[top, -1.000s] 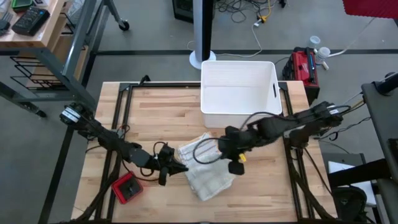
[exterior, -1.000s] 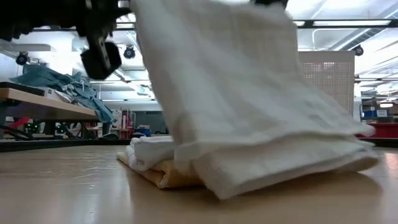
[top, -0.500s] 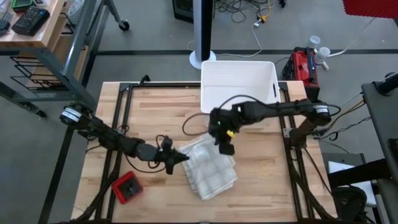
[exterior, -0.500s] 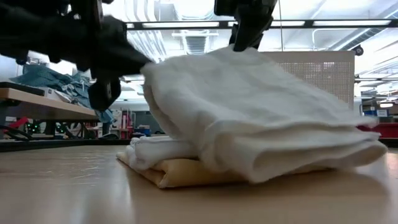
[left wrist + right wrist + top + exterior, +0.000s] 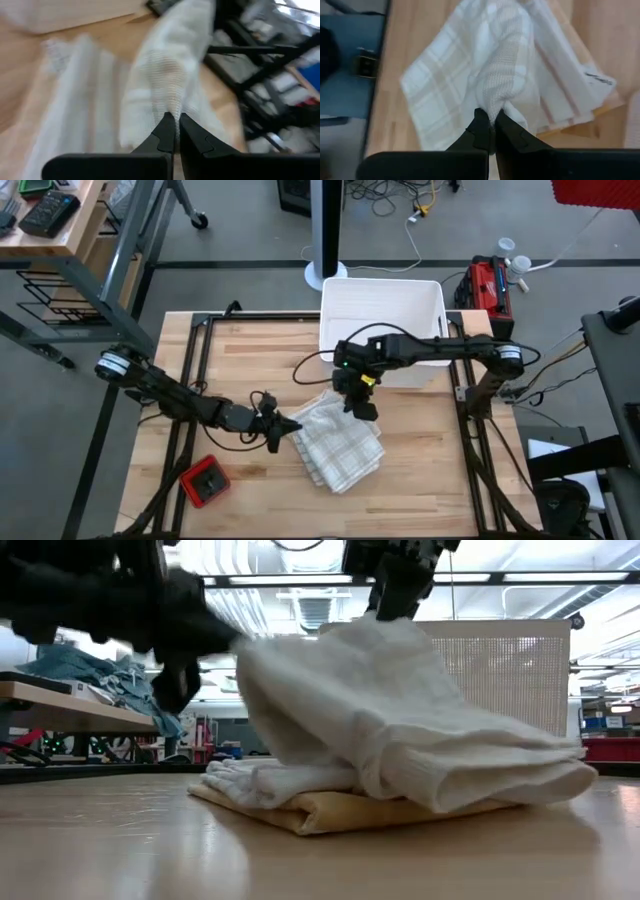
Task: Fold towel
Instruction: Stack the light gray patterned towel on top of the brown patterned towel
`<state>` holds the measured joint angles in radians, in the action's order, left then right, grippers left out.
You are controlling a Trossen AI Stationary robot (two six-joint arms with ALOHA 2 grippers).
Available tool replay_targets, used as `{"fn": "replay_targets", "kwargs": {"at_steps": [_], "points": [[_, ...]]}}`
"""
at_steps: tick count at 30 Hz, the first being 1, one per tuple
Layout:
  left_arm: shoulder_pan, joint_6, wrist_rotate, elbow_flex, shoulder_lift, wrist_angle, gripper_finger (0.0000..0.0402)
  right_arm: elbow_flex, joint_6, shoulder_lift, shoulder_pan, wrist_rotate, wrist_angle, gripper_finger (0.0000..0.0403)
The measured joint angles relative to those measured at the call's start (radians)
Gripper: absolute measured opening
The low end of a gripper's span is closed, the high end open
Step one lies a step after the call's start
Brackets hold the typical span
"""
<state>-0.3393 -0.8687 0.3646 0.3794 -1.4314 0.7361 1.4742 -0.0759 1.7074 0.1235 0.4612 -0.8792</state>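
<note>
- Closest to the bottom edge of the high view, a little red box (image 5: 205,481) sits lower left on the wooden desk (image 5: 250,360), well apart from everything else.
- The towel (image 5: 338,443) is a checked white cloth, lying rumpled around the lower middle of the desk. From the low view it's a thick layered pile with its upper layer lifted.
- Left pincer (image 5: 283,430) is just left of centre, fingers squeezed tight on the towel's left edge. The left wrist view shows cloth pinched right between the tips.
- Right pincer (image 5: 364,407) is a bit higher, near the middle of the frame, also clamped fully on a bunched-up bit of towel at its upper right corner.
- Furthest back, a white bin (image 5: 383,315) stands at the upper middle edge of the desk.
</note>
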Motion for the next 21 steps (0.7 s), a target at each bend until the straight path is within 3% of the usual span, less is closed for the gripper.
{"fn": "replay_targets", "kwargs": {"at_steps": [7, 11, 15, 21], "points": [[-0.007, 0.108, -0.117, 0.003, 0.094, 0.224, 0.0000, 0.025, 0.040, -0.088, -0.009, 0.034, -0.027, 0.0000], [-0.027, 0.132, -0.112, 0.034, 0.169, 0.183, 0.0000, 0.034, 0.083, -0.153, -0.048, 0.033, -0.020, 0.0000], [-0.061, 0.161, -0.101, 0.099, 0.211, 0.030, 0.0000, 0.038, 0.131, -0.201, -0.103, 0.019, 0.004, 0.0000], [-0.112, 0.161, -0.079, 0.302, 0.230, -0.425, 0.0000, 0.038, 0.195, -0.248, -0.189, -0.106, 0.010, 0.0000]]}}
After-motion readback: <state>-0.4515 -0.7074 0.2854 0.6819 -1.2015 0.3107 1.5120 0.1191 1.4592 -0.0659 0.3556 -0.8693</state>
